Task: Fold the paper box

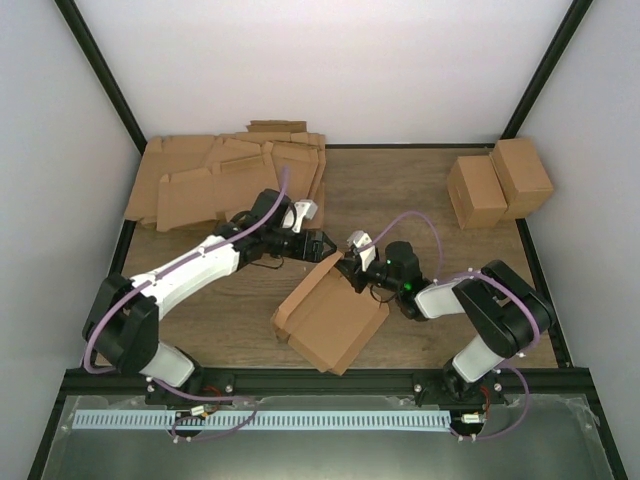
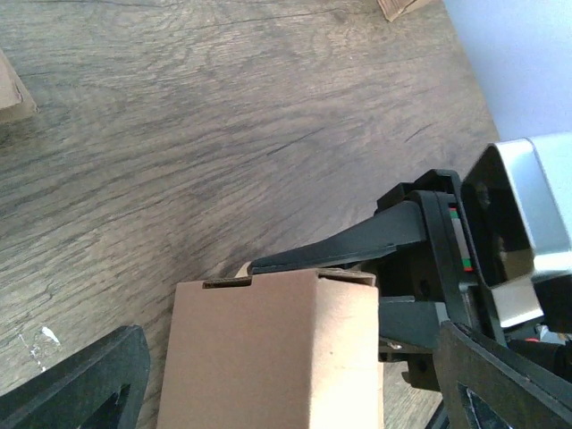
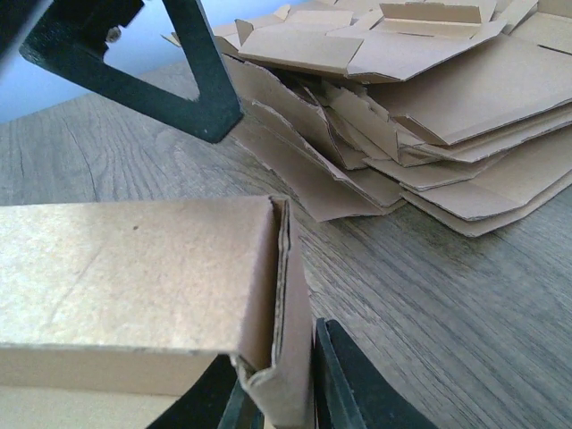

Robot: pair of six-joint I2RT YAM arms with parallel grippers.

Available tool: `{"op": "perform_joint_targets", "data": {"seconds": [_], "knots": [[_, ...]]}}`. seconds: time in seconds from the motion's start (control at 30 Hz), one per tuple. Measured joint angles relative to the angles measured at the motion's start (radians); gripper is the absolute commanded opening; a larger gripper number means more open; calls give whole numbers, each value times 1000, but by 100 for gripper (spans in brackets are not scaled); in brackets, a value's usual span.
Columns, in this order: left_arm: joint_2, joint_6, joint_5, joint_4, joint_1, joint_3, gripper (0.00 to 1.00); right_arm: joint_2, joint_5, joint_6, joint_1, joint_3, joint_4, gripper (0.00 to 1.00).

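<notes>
Box (image 1: 330, 320) wall inside right claw (image 3: 279, 393)

The paper box (image 1: 335, 315) is plain light brown, and so is the pile of flat card sheets (image 1: 235, 175). The table (image 1: 400, 190) is darker brown wood with thin dark lines. A tiny light (image 1: 408, 287) on the black right arm (image 1: 490, 310) looks green, I think.

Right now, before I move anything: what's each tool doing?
Left tool: open, gripping nothing; one end of the paper box sits just beyond its fingertips, untouched.
Right tool: closed on the paper box's raised wall edge.
</notes>
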Motion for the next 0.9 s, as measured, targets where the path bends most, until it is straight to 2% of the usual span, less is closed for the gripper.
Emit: {"op": "perform_joint_targets", "data": {"seconds": [0.57, 0.9], "knots": [[113, -9, 63, 64, 19, -19, 81, 0, 1, 0, 0, 0, -30, 18], [123, -23, 66, 80, 19, -19, 71, 8, 14, 3, 6, 0, -29, 27]]}}
